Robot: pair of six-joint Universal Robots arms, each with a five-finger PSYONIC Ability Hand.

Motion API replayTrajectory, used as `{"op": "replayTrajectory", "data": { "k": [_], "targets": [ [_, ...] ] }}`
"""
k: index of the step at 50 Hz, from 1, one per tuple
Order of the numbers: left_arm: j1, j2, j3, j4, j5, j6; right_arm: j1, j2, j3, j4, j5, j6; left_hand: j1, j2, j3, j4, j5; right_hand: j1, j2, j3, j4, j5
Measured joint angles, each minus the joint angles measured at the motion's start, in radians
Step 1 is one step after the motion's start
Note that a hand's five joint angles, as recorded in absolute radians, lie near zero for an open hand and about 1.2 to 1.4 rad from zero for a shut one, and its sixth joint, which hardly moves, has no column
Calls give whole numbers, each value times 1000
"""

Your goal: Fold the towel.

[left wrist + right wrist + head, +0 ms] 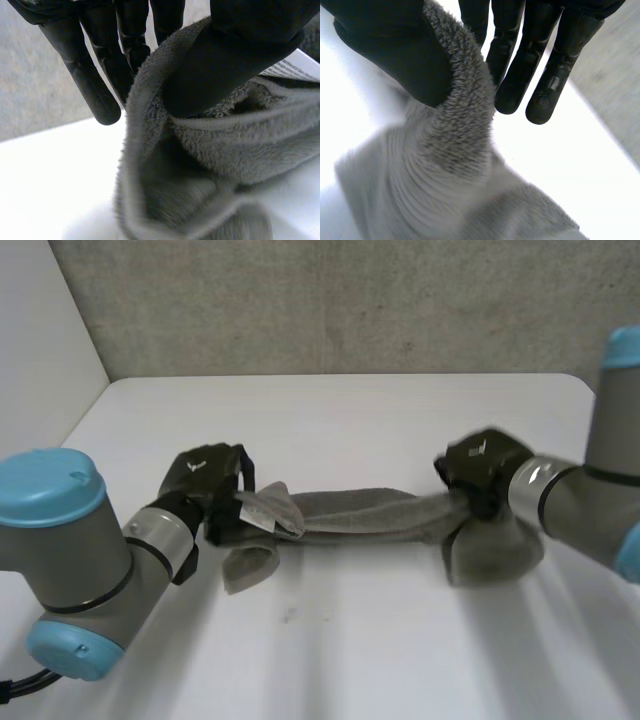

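Grey fluffy towel (350, 515) stretched in narrow band above white table (both ends drooping).

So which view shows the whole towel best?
The head view: the towel stretches whole from the left hand to the right hand. Each wrist view shows one end up close, pinched in that hand's fingers.

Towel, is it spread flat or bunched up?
Bunched: the towel stretches as a narrow band between left hand and right hand, ends drooping.
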Motion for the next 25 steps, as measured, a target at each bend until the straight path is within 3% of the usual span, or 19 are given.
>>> {"op": "replayTrajectory", "data": {
  "k": [6, 13, 16, 17, 19, 25],
  "targets": [
    [14, -63, 44, 3, 4, 12, 10, 99, -29, 31, 97, -135, 0, 0, 0, 0, 0, 0, 0, 0, 0, 0],
    [30, -81, 270, 47, 13, 14, 24, 156, -230, -87, 151, -169, 0, 0, 0, 0, 0, 0, 3, 0, 0, 0],
    [40, -77, 418, 122, 12, 5, 39, 137, -373, -354, 166, -142, 0, 0, 0, 0, 0, 0, 3, 0, 0, 0],
    [40, -77, 418, 122, 12, 5, 39, 137, -373, -354, 166, -142, 0, 0, 0, 0, 0, 0, 3, 0, 0, 0],
    [60, -63, 508, 260, 7, -14, 46, 90, -407, -589, 163, -123, 3, 0, 0, 0, 0, 0, 3, 0, 0, 0],
    [94, -27, 538, 468, 3, -68, 50, 14, -354, -812, 108, -109, 3, 0, 0, 0, 0, 0, 3, 0, 0, 0]
  ]
}}
